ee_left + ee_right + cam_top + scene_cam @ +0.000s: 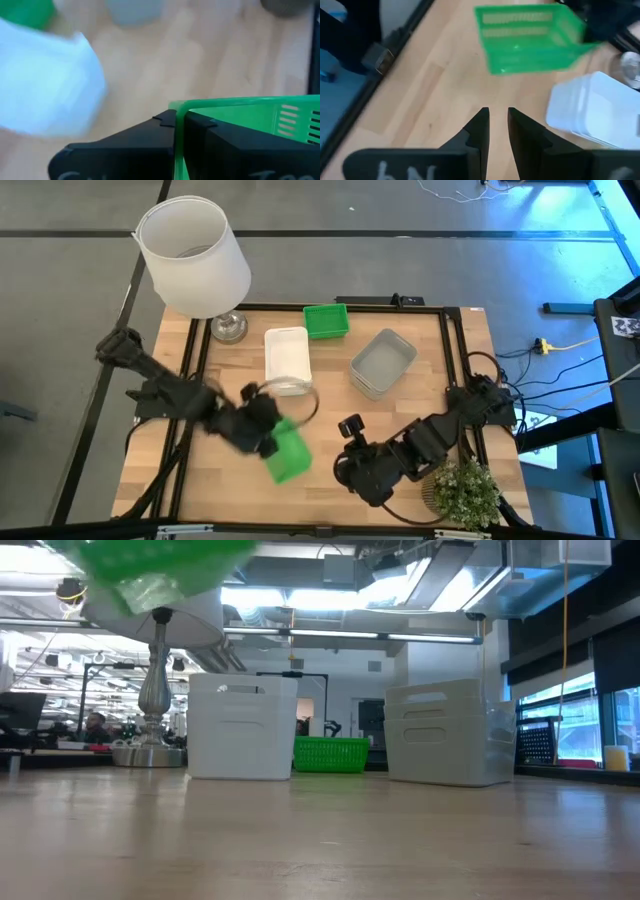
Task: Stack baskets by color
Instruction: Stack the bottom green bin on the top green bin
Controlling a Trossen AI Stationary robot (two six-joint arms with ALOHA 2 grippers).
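Green baskets, two seen: one clamped by its rim in left claw, lifted off surface; one far beyond. White stack, grey stack to the right of it. Right claw nearby, fingers slightly apart, empty

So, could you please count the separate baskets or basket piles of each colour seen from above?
Green: 2, the back green basket and the held green basket in the left gripper
White: 1, the white pile
Grey: 1, the grey pile
Total: 4; how many nest in each pile does not show.
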